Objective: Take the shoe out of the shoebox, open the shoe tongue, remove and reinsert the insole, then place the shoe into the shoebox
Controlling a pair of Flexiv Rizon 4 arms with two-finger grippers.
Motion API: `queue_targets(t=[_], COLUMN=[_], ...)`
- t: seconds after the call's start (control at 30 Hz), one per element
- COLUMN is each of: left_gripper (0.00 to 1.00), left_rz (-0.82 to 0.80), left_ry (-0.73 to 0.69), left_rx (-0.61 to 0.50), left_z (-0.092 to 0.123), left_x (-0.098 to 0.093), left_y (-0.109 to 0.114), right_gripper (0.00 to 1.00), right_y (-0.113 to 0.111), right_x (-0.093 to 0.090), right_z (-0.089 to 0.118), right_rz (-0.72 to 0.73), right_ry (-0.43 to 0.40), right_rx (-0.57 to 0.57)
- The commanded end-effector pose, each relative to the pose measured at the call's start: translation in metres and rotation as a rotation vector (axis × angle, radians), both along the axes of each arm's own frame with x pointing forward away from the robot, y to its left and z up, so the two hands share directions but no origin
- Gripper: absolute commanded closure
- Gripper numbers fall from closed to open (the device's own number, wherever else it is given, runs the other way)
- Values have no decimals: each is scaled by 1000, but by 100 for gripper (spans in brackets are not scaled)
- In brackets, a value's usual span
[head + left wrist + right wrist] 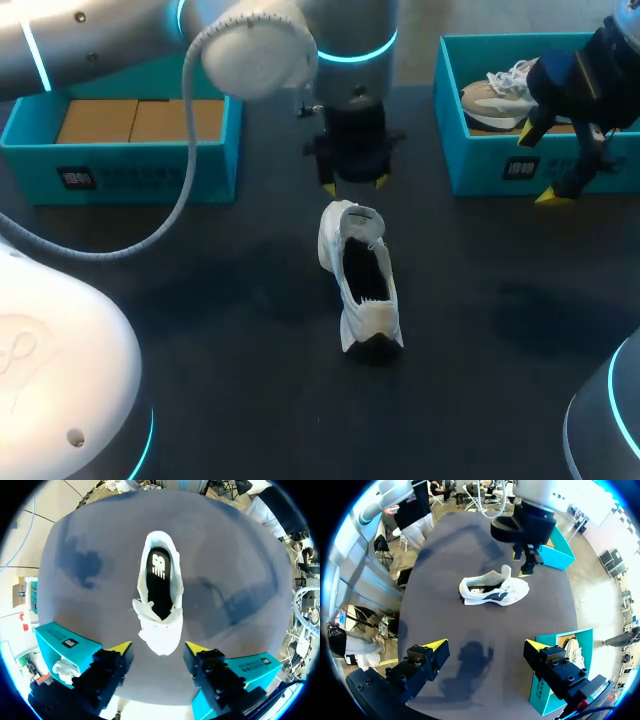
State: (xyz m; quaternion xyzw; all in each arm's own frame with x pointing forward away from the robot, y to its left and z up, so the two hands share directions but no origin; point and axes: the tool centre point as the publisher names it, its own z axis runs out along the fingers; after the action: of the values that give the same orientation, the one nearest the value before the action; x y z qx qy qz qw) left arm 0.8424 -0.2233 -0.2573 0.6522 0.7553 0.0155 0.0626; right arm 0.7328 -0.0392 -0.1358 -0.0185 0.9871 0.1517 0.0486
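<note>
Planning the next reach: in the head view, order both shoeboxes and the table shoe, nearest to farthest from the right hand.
1. Right shoebox, directly by the right hand.
2. Table shoe, centre.
3. Left shoebox, far left.

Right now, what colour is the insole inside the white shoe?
The insole is black with a white logo; left wrist view.

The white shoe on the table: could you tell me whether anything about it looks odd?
Nothing stands out: the white shoe stands upright on the dark table, its tongue pulled open, the black insole lying flat inside.
</note>
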Motion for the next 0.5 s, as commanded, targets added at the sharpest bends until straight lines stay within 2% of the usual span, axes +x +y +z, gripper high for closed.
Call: queue_targets(t=[0.03, 0.13, 0.3, 0.5], left_gripper=[45, 44, 53, 56], left_rz=[-5, -9, -11, -25], left_ry=[0, 16, 47, 83], left_rx=[14, 20, 24, 34], left_z=[-23, -32, -41, -50], left_x=[4, 2, -4, -16], left_y=[-9, -10, -9, -6], right_gripper=[0, 0, 0, 0], right_y=[1, 1, 1, 1], right_x=[2, 2, 2, 2], right_z=[0, 0, 0, 0], right_rz=[-1, -1, -1, -1], right_ry=[3, 3, 3, 3], right_rx=[-3, -3, -3, -3])
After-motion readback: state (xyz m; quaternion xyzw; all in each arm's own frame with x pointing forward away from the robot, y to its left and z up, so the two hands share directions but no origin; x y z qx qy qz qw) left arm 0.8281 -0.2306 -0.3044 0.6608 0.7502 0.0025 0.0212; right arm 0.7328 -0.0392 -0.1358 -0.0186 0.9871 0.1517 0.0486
